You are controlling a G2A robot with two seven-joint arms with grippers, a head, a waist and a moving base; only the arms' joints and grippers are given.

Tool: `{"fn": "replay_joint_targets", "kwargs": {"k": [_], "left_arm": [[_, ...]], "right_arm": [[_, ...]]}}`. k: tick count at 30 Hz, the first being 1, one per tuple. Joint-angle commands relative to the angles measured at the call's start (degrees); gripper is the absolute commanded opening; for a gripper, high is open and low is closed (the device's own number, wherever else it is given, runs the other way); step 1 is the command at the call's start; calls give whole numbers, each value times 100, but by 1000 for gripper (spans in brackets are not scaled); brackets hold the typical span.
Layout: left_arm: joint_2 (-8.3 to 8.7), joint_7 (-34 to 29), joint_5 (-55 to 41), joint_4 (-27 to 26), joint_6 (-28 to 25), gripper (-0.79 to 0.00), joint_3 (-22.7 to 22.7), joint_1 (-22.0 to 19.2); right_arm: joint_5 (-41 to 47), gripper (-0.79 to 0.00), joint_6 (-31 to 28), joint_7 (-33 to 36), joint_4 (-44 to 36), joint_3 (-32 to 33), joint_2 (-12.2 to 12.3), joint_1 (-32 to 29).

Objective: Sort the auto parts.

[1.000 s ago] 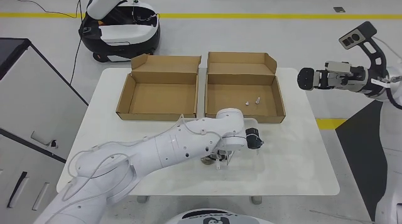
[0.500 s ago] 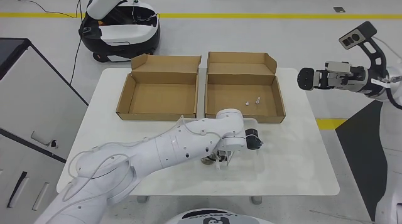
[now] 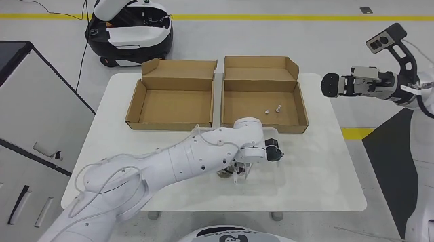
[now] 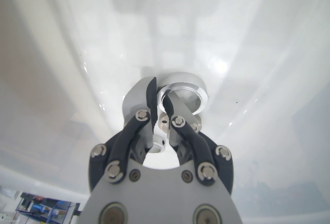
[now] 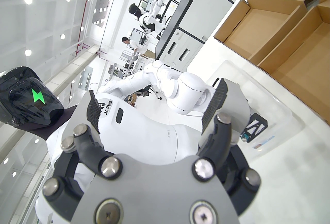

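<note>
Just before the right box, left end effector clamps the metal ring by its wall, one finger inside, likely for lifting; right end effector hangs spread.

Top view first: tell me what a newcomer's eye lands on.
The left pincer clamps the wall of a shiny metal ring inside a clear tray on the table's near side. Behind it two open cardboard boxes sit side by side, small parts lying in the right box.
</note>
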Motion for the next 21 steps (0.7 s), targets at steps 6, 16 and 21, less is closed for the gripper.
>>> {"fn": "replay_joint_targets", "kwargs": {"k": [6, 16, 21], "left_arm": [[50, -59, -195, -209, 60, -785, 0, -157], [465, -123, -932, -1179, 127, -785, 0, -874], [792, -123, -1381, -1786, 129, -785, 0, -1367]], "right_arm": [[0, 0, 0, 0, 0, 0, 0, 0], [0, 0, 0, 0, 0, 0, 0, 0], [0, 0, 0, 0, 0, 0, 0, 0]]}}
